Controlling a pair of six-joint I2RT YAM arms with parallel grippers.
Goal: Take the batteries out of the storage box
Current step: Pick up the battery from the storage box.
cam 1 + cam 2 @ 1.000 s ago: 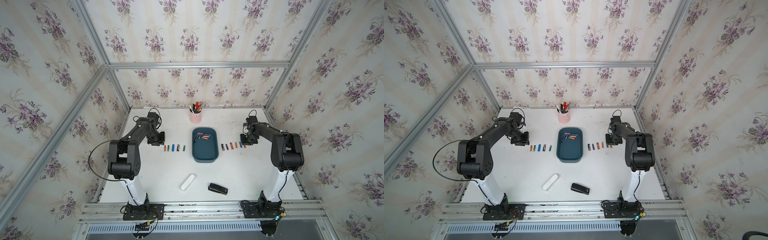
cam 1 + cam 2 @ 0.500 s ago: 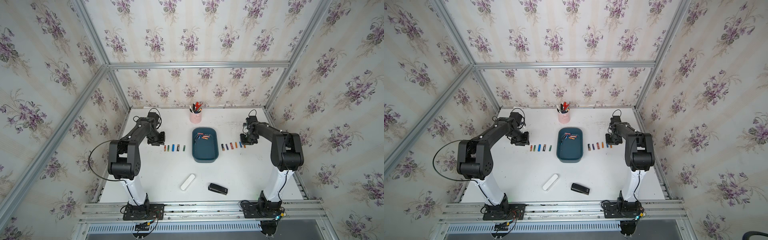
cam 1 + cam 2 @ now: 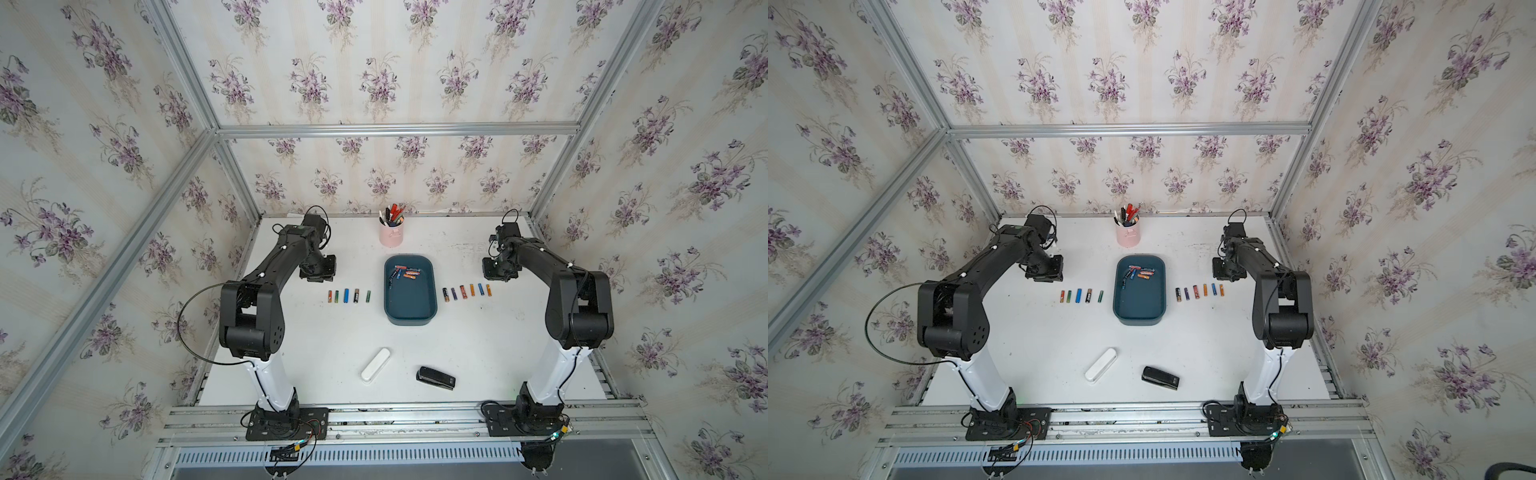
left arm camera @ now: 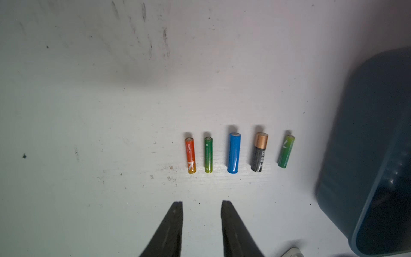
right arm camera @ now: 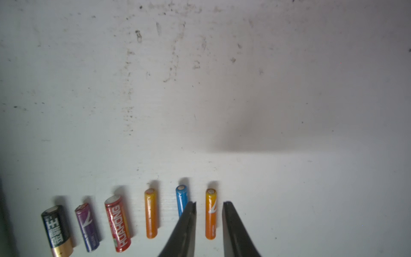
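Batteries [image 3: 402,274], small hard metal cylinders in glossy printed sleeves, are judged light, rigid and slippery, apt to roll once nudged; each is best pinched across the middle of its barrel. The right fingers [image 5: 186,227] are held slightly apart raised above a slim orange battery [image 5: 210,213] lying on the scuffed white tabletop [image 5: 289,89], a gap showing at either side. The left fingers [image 4: 173,227] are parted and empty, just short of a row [image 4: 234,152] of five more, laid side by side. Several are seen clustered at one end of the shallow dark teal plastic storage box [image 3: 409,322], well apart from both pairs of fingers.
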